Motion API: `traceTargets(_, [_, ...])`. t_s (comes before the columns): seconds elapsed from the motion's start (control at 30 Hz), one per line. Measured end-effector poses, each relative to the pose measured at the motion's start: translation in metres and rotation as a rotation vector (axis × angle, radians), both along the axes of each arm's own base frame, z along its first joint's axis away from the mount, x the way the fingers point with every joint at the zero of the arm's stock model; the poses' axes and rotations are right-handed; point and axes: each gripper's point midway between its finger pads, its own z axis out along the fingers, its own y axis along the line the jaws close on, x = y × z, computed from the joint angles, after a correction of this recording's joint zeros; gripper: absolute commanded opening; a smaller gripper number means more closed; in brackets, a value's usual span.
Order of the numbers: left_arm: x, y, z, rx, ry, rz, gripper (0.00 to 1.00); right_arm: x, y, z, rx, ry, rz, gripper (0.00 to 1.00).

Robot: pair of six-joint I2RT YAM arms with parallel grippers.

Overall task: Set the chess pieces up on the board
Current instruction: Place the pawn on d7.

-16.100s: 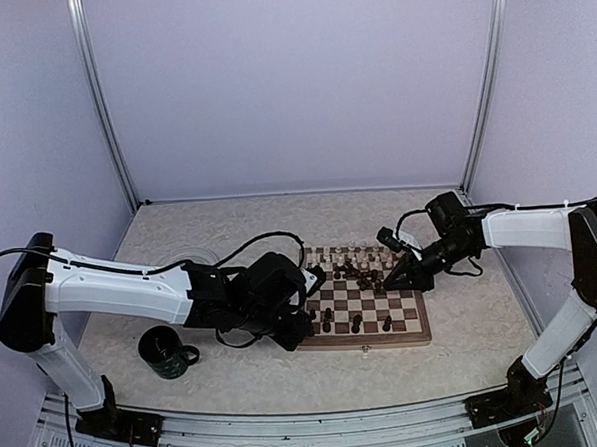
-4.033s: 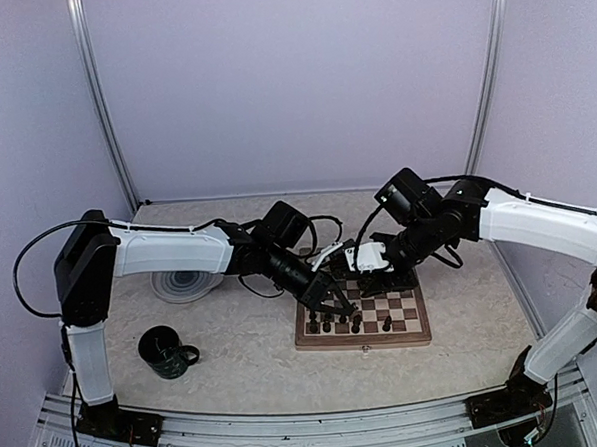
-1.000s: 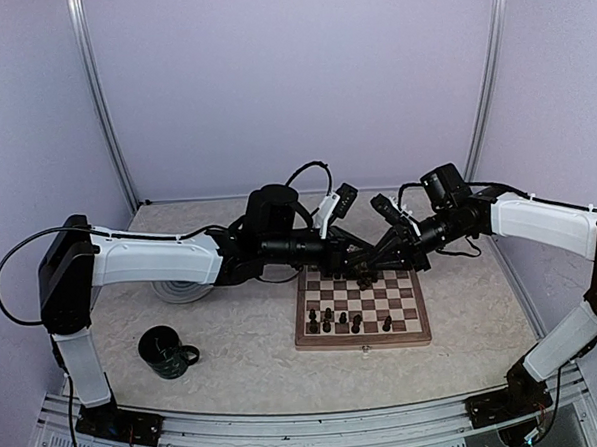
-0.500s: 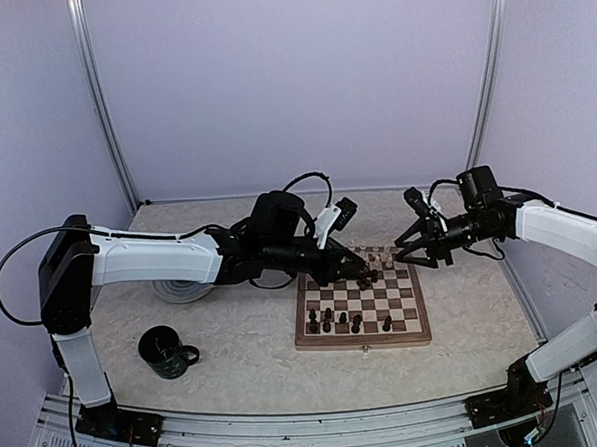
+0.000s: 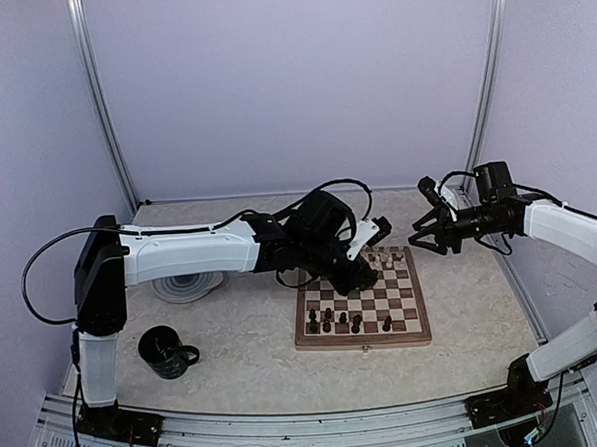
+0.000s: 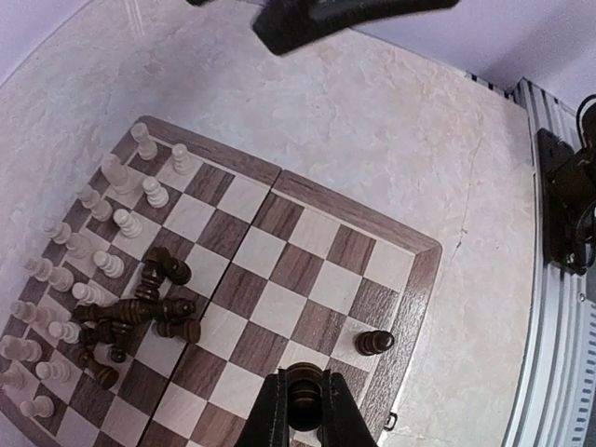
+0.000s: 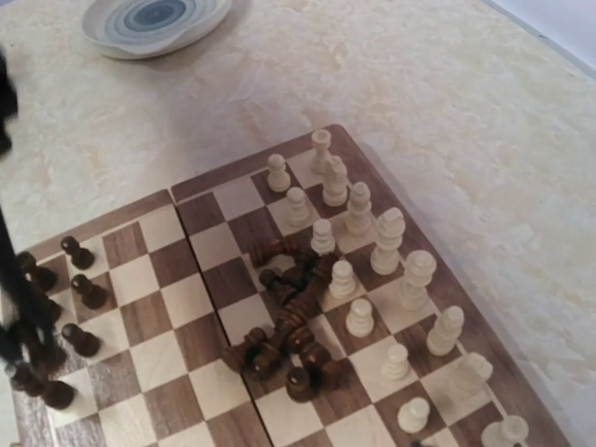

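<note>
Cream pieces (image 7: 386, 244) stand in two rows on board (image 5: 363, 342). Few dark pawns (image 7: 79, 303) placed, dark pile (image 7: 289, 345) lies mid-board, unsorted. Left gripper (image 6: 304, 410) clamps dark piece (image 6: 304, 389) over board; right gripper (image 5: 429, 225) wide, empty.

- board (image 6: 419, 279): 1
- cream pieces (image 7: 358, 207): approx. 16, all upright, in 2 rows along one edge; a few are cut off at the frame edge, so exact no. unclear
- dark pieces (image 7: 289, 326), lying in a heap mid-board: approx. 8–10, too tangled for an exact count
- dark standing pieces (image 7: 88, 291) on the opp. side: approx. 8
- dark piece (image 6: 303, 396) pinched in left gripper (image 6: 303, 414): 1
- plate (image 5: 187, 286): 1
- mug (image 5: 166, 352): 1
- grippers: 2, incl. right gripper (image 5: 441, 231)
</note>
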Motion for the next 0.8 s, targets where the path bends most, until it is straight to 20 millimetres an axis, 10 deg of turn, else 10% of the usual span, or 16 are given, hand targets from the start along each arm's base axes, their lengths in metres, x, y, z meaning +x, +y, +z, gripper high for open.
traceTargets(0.37, [-0.015, -0.01, -0.076, 0.265, -0.007, -0.036, 0.03, 0.0, -0.001, -0.003, -0.01, -0.003, 0.001, 0.51])
traceTargets(0.8, [-0.013, 0.001, -0.088, 0.331, 0.006, -0.026, 0.04, -0.001, 0.0, -0.003, -0.011, -0.009, 0.011, 0.51])
